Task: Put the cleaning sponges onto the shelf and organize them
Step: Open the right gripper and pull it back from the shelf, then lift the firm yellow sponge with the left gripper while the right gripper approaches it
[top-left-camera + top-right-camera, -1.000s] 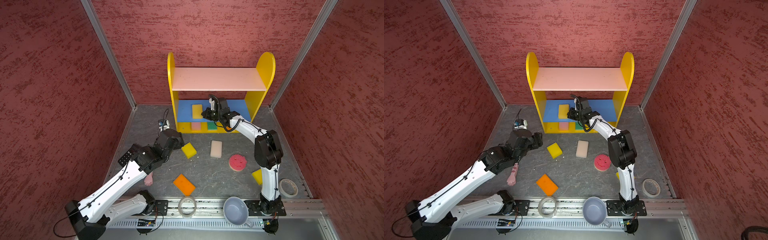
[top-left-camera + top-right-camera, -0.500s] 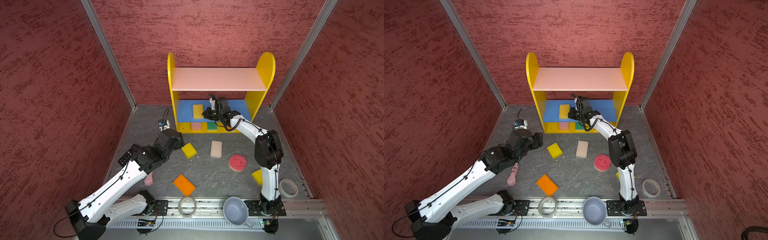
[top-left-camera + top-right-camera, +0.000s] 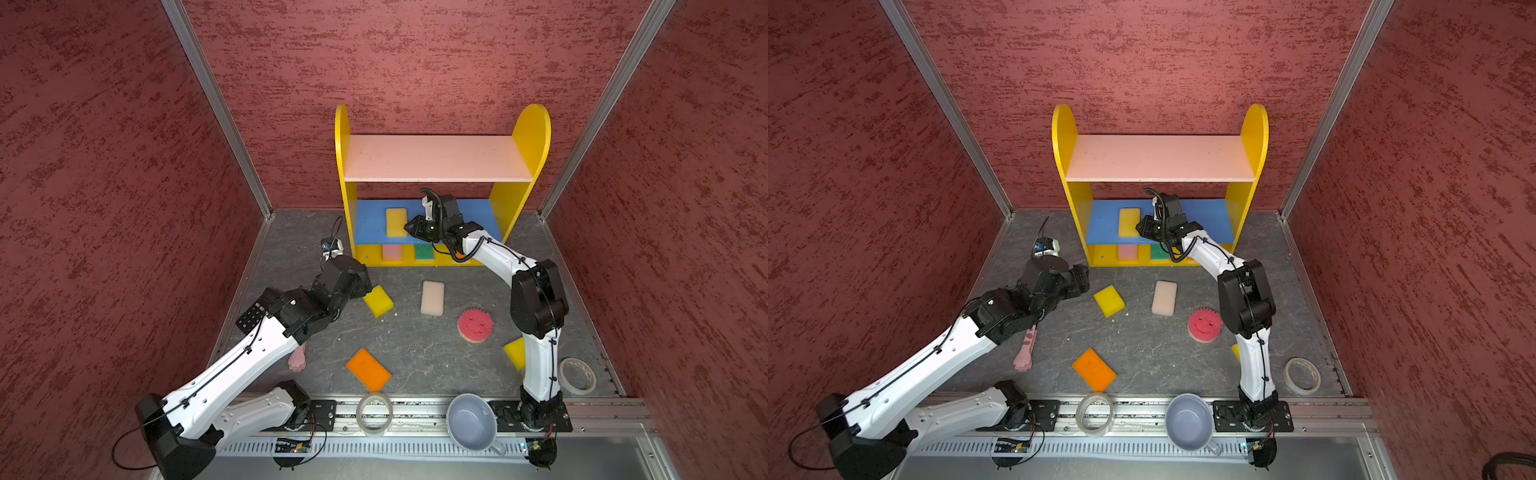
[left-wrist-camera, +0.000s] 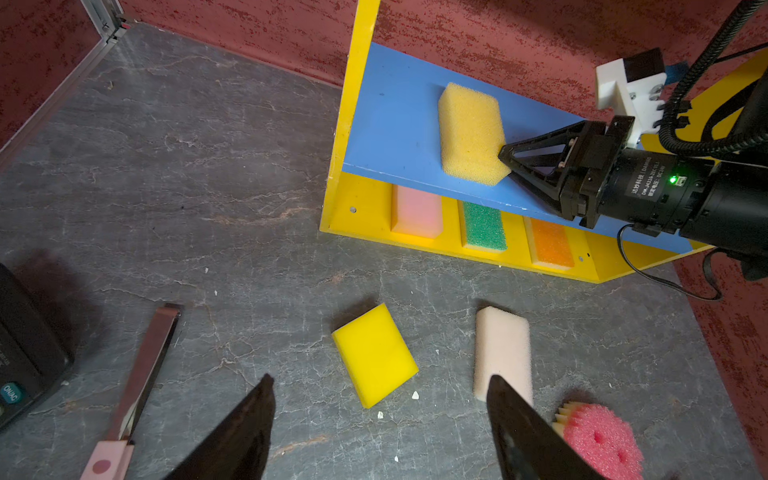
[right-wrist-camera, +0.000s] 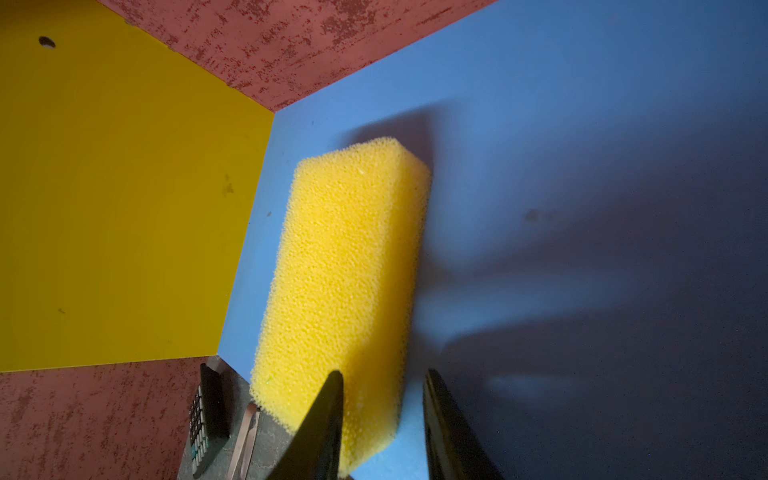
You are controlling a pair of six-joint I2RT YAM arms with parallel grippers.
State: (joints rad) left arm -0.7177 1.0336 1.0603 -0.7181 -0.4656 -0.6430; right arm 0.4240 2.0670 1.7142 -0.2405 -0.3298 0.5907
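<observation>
The shelf (image 3: 436, 158) stands at the back. A coarse yellow sponge (image 5: 345, 266) lies on its blue middle board (image 3: 370, 224). My right gripper (image 5: 382, 372) is at this sponge's near corner, open, with one finger over the foam and the other clear of it. Pink (image 4: 415, 212), green (image 4: 484, 226) and orange (image 4: 550, 245) sponges sit on the yellow base. My left gripper (image 4: 380, 377) hangs open over the floor above a bright yellow sponge (image 3: 377, 300). Also on the floor are a pale sponge (image 3: 432, 297), a red smiley sponge (image 3: 475, 325), an orange sponge (image 3: 368, 369) and a yellow sponge (image 3: 515, 352) half hidden by the right arm.
A pink paw stick (image 3: 1025, 347) lies under the left arm and a calculator (image 4: 25, 345) beside it. Two tape rolls (image 3: 374, 413) (image 3: 577, 375) and a grey bowl (image 3: 471, 422) sit along the front rail. Red walls enclose three sides.
The right gripper's jaws have opened a little at the coarse yellow sponge, which still rests on the blue board. Both arms have stayed almost where they were.
</observation>
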